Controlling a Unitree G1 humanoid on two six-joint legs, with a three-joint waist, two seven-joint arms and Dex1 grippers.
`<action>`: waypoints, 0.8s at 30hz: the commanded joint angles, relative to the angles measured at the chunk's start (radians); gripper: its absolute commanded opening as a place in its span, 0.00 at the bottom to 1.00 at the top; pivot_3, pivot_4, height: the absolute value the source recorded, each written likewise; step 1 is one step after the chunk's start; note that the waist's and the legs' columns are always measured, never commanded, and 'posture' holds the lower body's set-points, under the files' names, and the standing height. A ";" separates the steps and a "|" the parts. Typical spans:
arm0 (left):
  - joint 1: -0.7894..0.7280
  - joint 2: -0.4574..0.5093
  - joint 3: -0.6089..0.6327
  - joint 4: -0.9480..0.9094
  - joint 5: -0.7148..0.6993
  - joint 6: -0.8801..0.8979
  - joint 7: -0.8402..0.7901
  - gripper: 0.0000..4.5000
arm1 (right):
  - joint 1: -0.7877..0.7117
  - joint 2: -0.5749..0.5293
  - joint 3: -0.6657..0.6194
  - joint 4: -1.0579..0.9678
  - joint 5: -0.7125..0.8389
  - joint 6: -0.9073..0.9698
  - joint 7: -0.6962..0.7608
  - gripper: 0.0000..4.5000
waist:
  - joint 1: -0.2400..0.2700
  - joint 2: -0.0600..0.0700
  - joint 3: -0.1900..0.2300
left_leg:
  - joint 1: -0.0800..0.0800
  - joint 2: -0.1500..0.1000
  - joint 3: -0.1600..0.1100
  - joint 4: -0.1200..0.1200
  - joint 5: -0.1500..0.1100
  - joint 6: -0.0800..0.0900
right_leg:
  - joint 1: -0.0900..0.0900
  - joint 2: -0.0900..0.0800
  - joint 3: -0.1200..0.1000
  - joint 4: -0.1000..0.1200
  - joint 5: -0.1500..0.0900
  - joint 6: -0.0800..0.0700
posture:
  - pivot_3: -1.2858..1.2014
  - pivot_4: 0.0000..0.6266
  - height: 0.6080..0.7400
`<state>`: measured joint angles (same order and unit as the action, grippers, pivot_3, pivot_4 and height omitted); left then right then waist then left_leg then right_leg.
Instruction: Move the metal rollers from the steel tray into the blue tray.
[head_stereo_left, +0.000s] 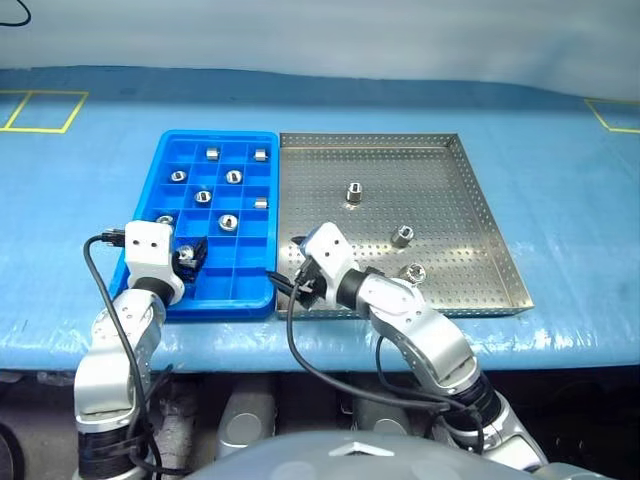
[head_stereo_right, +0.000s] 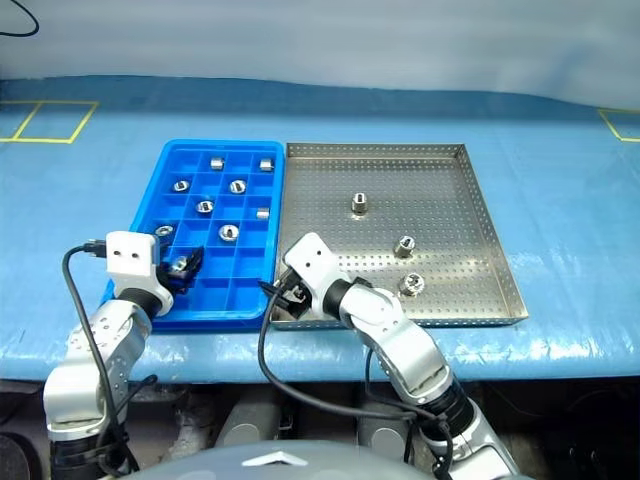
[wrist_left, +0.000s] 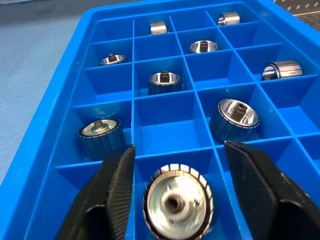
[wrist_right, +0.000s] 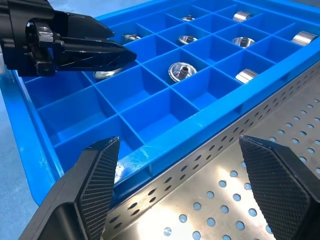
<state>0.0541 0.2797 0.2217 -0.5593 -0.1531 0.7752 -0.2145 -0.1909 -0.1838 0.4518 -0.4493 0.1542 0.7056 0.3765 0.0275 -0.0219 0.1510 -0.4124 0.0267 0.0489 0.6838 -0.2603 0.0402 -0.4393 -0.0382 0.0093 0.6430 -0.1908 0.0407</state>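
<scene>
Three metal rollers (head_stereo_left: 354, 192) (head_stereo_left: 402, 236) (head_stereo_left: 412, 272) stand on the steel tray (head_stereo_left: 450, 210). The blue tray (head_stereo_left: 160, 185) beside it, on its left, holds several more in separate compartments. My left gripper (wrist_left: 179, 165) is open over the blue tray's near-left part. A roller (wrist_left: 177, 202) rests in the compartment between its fingers (wrist_left: 117, 190), with a gap on each side. My right gripper (wrist_right: 179, 142) is open at the near-left corner of the steel tray, over the rim (wrist_right: 200, 150) where the two trays meet, with nothing between its fingers.
Both trays lie side by side on a table under a blue cover (head_stereo_left: 560, 170), with yellow tape marks (head_stereo_left: 40, 110) at the far left and right. Black cables (head_stereo_left: 290, 340) hang from both wrists below the table's front edge.
</scene>
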 joint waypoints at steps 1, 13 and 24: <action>-0.063 0.022 0.012 -0.090 -0.054 0.021 -0.027 0.99 | 0.009 -0.001 -0.035 -0.060 0.005 0.002 -0.015 0.90 | 0.000 0.000 0.000 | 0.000 0.000 0.000 0.000 0.000 0.000 | 0.000 0.000 0.000 0.000 0.000 0.000 | 0.54 0.24 1.00; -0.435 0.125 -0.239 0.095 -0.170 -0.021 -0.288 0.99 | 0.168 -0.099 -0.252 -0.202 0.001 0.048 -0.084 0.90 | -0.030 0.000 0.000 | 0.000 -0.001 0.001 0.000 0.000 0.000 | 0.001 0.001 0.001 0.000 0.000 0.000 | 0.48 0.24 1.00; -0.684 -0.002 -0.535 0.574 -0.063 -0.270 -0.487 0.99 | 0.383 -0.156 -0.331 -0.359 -0.024 0.008 -0.122 0.90 | -0.103 0.000 -0.001 | 0.000 -0.005 0.002 0.000 0.000 0.001 | -0.001 0.002 0.004 0.000 0.000 0.001 | 0.42 0.24 1.00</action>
<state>-0.5951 0.2976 -0.2831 -0.0252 -0.2402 0.5674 -0.6815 0.1843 -0.3440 0.1372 -0.7482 0.1340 0.7471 0.2642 -0.0752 -0.0218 0.1504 -0.4127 0.0218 0.0513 0.6840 -0.2606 0.0410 -0.4402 -0.0364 0.0135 0.6428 -0.1908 0.0415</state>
